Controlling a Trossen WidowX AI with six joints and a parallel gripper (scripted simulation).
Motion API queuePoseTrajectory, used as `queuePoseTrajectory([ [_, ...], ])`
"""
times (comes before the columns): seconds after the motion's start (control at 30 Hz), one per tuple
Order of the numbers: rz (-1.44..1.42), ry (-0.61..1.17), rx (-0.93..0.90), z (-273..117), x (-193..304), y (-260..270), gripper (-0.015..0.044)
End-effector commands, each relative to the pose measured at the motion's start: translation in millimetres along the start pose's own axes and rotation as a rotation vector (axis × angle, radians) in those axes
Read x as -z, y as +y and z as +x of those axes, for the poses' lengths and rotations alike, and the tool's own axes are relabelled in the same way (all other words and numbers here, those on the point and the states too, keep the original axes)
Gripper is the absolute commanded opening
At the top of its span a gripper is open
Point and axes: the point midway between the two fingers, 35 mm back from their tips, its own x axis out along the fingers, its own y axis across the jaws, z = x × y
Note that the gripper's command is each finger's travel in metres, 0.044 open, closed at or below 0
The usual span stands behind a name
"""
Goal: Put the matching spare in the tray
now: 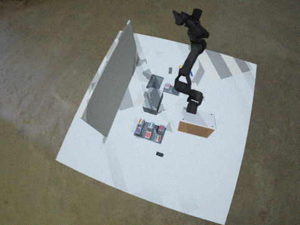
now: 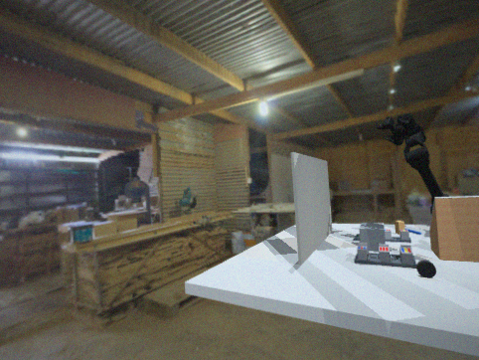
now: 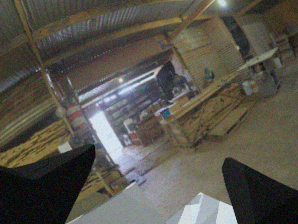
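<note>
We see our tool point(image 1: 178, 16) raised high over the table point(image 1: 193, 174), fingers spread wide and gripping nothing; no spare lies in the tray point(image 1: 174, 91).

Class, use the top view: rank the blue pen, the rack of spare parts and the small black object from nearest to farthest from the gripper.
1. Blue pen, just beyond the arm's middle, closest to the open gripper raised past the table's far edge.
2. Rack of spare parts, mid-table, in front of the grey mounted unit.
3. Small black object, nearer the table's front than the rack.
</note>
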Motion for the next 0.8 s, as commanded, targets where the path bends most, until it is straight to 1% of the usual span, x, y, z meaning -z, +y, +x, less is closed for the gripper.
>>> queuePoseTrajectory([
  [0.0,0.154,-0.09,0.002,-5,-29,-40,0.044],
  [0.17,0.39,-0.18,0.029,-6,-50,-104,0.044],
  [0.33,0.622,-0.199,0.079,4,-40,-166,0.044],
  [0.57,0.883,-0.129,0.183,38,11,-233,0.044],
  [0.77,1.022,0.014,0.282,76,80,-260,0.044],
])
